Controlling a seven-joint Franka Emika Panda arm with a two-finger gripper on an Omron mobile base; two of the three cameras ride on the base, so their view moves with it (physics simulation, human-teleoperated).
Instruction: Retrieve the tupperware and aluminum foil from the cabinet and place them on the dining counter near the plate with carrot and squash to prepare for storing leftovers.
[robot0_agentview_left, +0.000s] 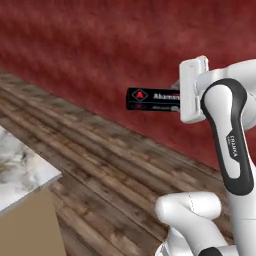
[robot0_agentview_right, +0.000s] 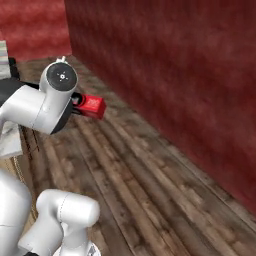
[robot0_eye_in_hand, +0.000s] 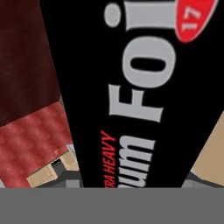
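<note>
- Red wall, mottled and dark, runs across the whole back of the room in the left base view and fills the right side of the right base view, meeting the floor along a slanting line.
- Wooden floor of dark brown planks with paler streaks spreads below the wall; the boards run parallel to the wall's foot.
- White robot arm with dark joints rises at the right of the left base view and at the left of the right base view, its forearm held high above the floor.
- Marble-topped bench, white-grey with brown and dark veining, juts in at the lower left edge of the left base view; one corner points toward the floor, and its plain tan side drops below that corner.
- Aluminum foil, a long black box with white lettering and a round red logo, is held level in the air in front of the wall, well above the floor and apart from the bench; its red end shows beside the arm in the right base view.
- End effector is closed around the aluminum foil near its middle, its jaws spread to the box's width; in the hand view the box's black face runs up the middle, close to the camera.
</note>
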